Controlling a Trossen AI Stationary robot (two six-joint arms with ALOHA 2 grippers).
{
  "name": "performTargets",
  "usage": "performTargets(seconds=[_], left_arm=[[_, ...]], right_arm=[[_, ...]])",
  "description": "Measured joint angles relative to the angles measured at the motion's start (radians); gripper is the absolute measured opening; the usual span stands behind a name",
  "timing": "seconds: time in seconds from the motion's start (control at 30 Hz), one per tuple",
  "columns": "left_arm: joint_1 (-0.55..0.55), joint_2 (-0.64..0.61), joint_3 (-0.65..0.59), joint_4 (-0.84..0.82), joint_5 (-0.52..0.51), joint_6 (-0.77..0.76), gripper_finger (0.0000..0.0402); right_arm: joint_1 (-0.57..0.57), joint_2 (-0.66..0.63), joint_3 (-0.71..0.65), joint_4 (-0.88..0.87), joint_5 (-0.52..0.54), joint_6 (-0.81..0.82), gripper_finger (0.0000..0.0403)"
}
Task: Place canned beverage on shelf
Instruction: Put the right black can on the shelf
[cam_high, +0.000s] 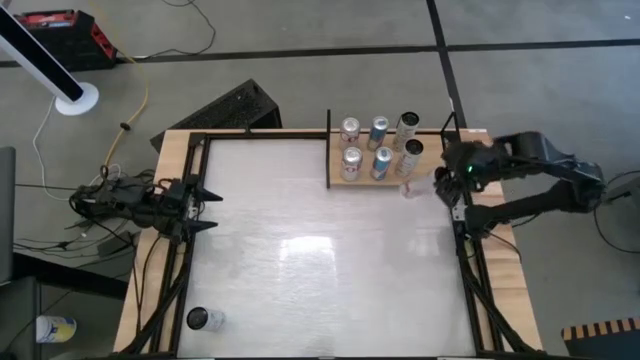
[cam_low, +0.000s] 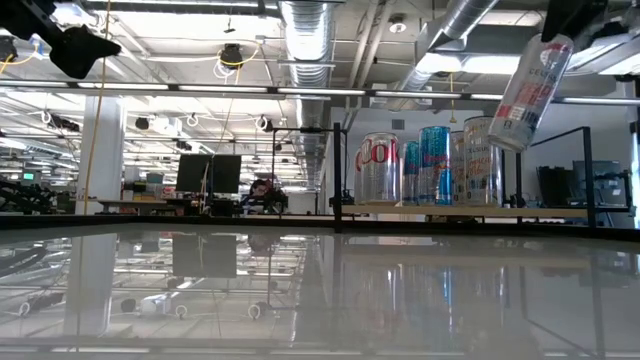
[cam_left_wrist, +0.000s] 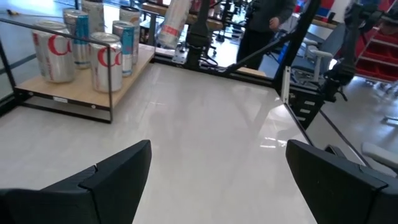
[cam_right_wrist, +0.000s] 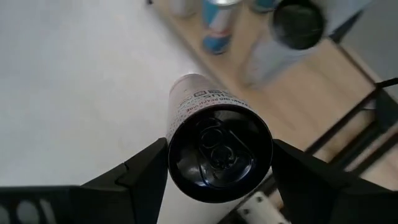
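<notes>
The shelf (cam_high: 432, 166) is a light-brown board with thin black posts at the table's far right; several cans (cam_high: 366, 148) stand upright on it. My right gripper (cam_high: 441, 184) is shut on a white and red canned beverage (cam_low: 530, 85), high above the table, just near-side of the shelf's right end. My left gripper (cam_high: 212, 208) is open and empty at the table's left edge; its wrist view (cam_left_wrist: 217, 163) looks across the table at the shelf (cam_left_wrist: 84, 94). My right gripper pinches the can's side wall (cam_right_wrist: 186, 118) between its two fingers (cam_right_wrist: 144, 171), close to the dark lid end (cam_right_wrist: 219, 155). The fingers lie across the can. The can is lifted clear and tilted, lid end up and other end slanting down toward the table.
Another can (cam_high: 205, 319) is on the table at the near left corner. Black frame rails (cam_high: 470, 260) run along the table's left and right edges. A person (cam_left_wrist: 264, 25) stands beyond the table's right side. The white tabletop (cam_high: 320, 250) lies between the arms.
</notes>
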Motion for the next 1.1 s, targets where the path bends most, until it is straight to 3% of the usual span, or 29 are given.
performTargets(seconds=[0.5, 0.77, 1.1], left_arm=[[0.000, 0.000, 0.000, 0.000, -0.036, -0.009, 0.0357], [0.000, 0.000, 0.000, 0.000, -0.037, -0.010, 0.0357], [0.000, 0.000, 0.000, 0.000, -0.038, -0.010, 0.0357]], right_arm=[[-0.481, 0.025, 0.000, 0.000, -0.048, -0.588, 0.0278], [-0.651, 0.078, 0.000, 0.000, -0.048, -0.735, 0.0278], [-0.784, 0.148, 0.007, 0.000, -0.052, -0.857, 0.0278]])
